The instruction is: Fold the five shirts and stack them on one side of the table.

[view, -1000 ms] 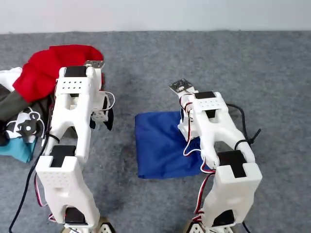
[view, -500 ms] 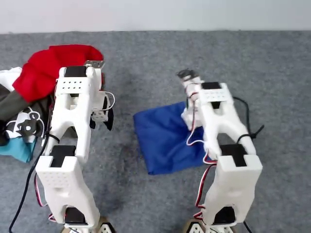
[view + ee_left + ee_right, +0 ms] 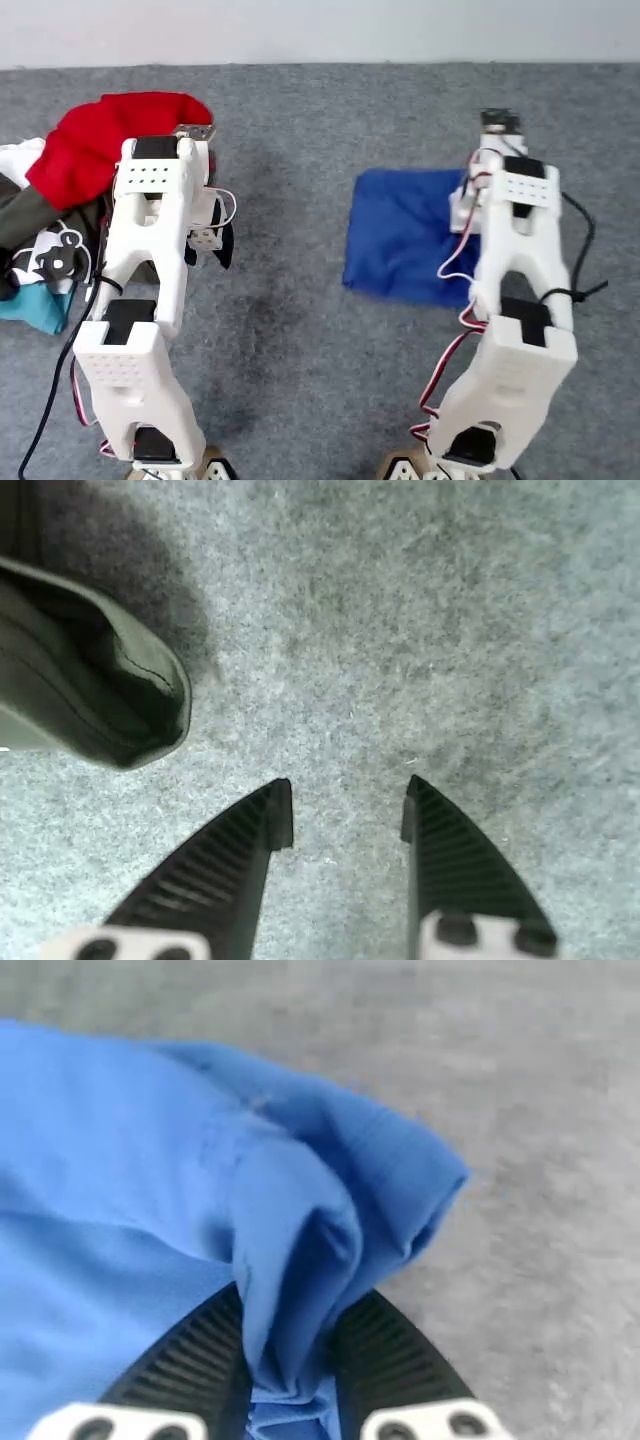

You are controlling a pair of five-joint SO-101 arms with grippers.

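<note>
A folded blue shirt (image 3: 405, 235) lies on the grey carpet right of the middle, its right edge under the right arm. My right gripper (image 3: 290, 1370) is shut on a bunched edge of the blue shirt (image 3: 150, 1200). At the left side is a pile of unfolded shirts: a red one (image 3: 100, 140) on top, with white, dark olive, black-and-white patterned and teal cloth below it. My left gripper (image 3: 345, 815) is open just above bare carpet, beside the dark olive shirt's (image 3: 85, 680) hem. In the high view the left gripper (image 3: 215, 245) sits just right of the pile.
A pale wall (image 3: 320, 30) bounds the far edge of the carpet. Bare carpet (image 3: 290, 340) lies between the two arms and behind the blue shirt.
The right arm has dragged the blue shirt to the right and a little farther back, and swung right with it. The left arm has not moved.
</note>
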